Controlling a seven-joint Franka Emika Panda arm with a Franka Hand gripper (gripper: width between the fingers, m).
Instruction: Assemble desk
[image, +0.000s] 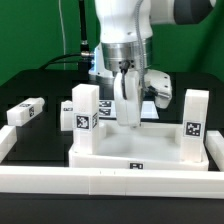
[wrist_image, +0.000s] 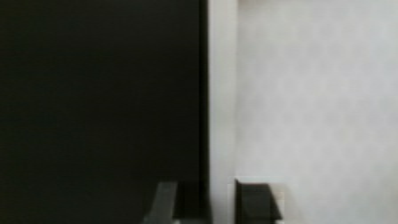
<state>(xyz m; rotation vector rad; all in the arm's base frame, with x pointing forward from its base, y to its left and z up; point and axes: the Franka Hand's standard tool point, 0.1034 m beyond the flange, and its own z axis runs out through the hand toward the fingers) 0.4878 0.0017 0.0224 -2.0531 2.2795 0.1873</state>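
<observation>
Gripper (image: 129, 118) is down at the far rim of the tabletop (image: 150, 142), roughly mid-length. In the wrist view the two dark fingers (wrist_image: 166, 202) stand narrow, pinched on a thin white wall that I read as that rim, with the tray floor (wrist_image: 320, 100) on one side of it and the black table (wrist_image: 89, 100) on the other. The tabletop lies flat, and its near wall runs just behind the long white border rail (image: 110, 182). One leg (image: 85, 105) stands upright at the tabletop's corner on the exterior view's left, and a second leg (image: 195, 113) stands upright at the corner on the exterior view's right; both show their tags toward the camera. A third leg (image: 27, 112) lies on its side, well apart from the tabletop, off toward the exterior view's left. A smaller tagged white piece (image: 68, 108) sits just beyond the left upright leg; I cannot tell its pose. A flat tagged sheet (image: 108, 110) is half hidden behind the wrist, farther back on the table, clear of the tabletop's far rim.
</observation>
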